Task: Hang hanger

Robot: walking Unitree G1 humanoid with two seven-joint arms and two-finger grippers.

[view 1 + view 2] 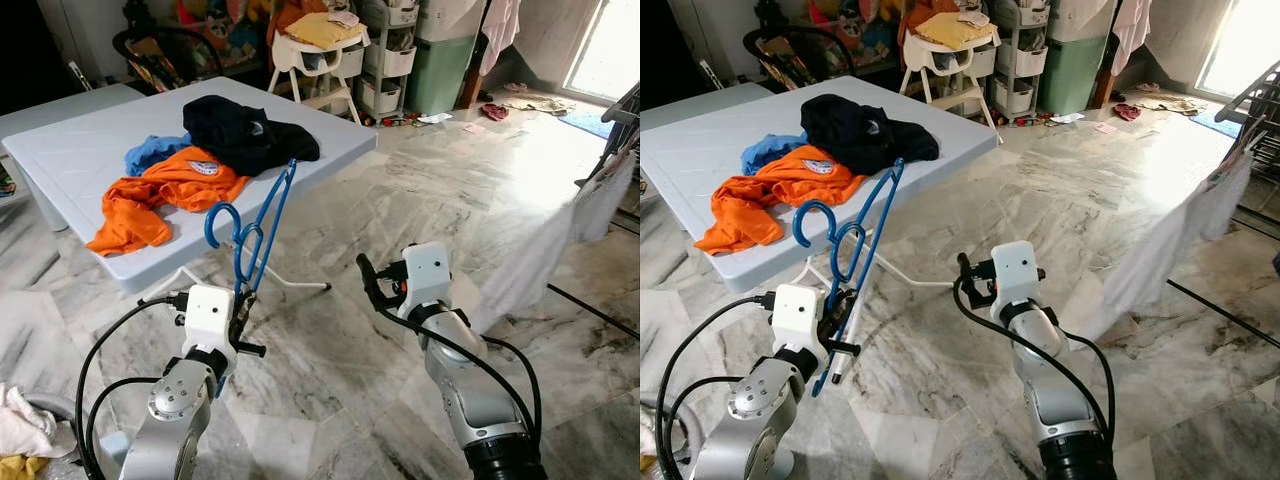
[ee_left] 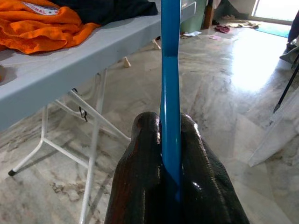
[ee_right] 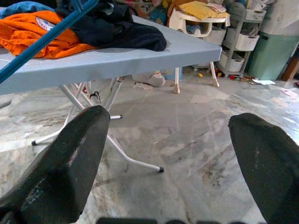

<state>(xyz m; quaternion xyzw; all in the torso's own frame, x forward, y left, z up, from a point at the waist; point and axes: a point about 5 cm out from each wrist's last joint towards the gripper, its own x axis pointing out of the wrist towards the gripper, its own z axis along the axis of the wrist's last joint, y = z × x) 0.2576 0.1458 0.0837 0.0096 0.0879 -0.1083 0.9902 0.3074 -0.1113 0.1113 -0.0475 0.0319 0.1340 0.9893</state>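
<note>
Beside the near corner of the folding table (image 1: 60, 160), the left gripper (image 1: 243, 318) is clamped tight on a blue hanger (image 1: 262, 225), its two black fingers (image 2: 145, 177) pressed against either side of one thin blue bar. It holds the hanger up in the air, leaning away from the robot, with the hook (image 1: 222, 222) curling to the robot's left and the far end reaching over the table edge, close to the clothes. On the table lie an orange shirt (image 1: 160, 195), a black garment (image 1: 245, 130) and a bit of blue cloth (image 1: 150, 152) (all in one loose heap). The right gripper (image 1: 372, 283) hovers over the marble floor (image 1: 420, 190) well to the right, fingers (image 3: 65, 168) spread wide with nothing between them. A white sheet (image 1: 540, 250) hangs from a drying rack (image 1: 615, 130) on the far right.
</note>
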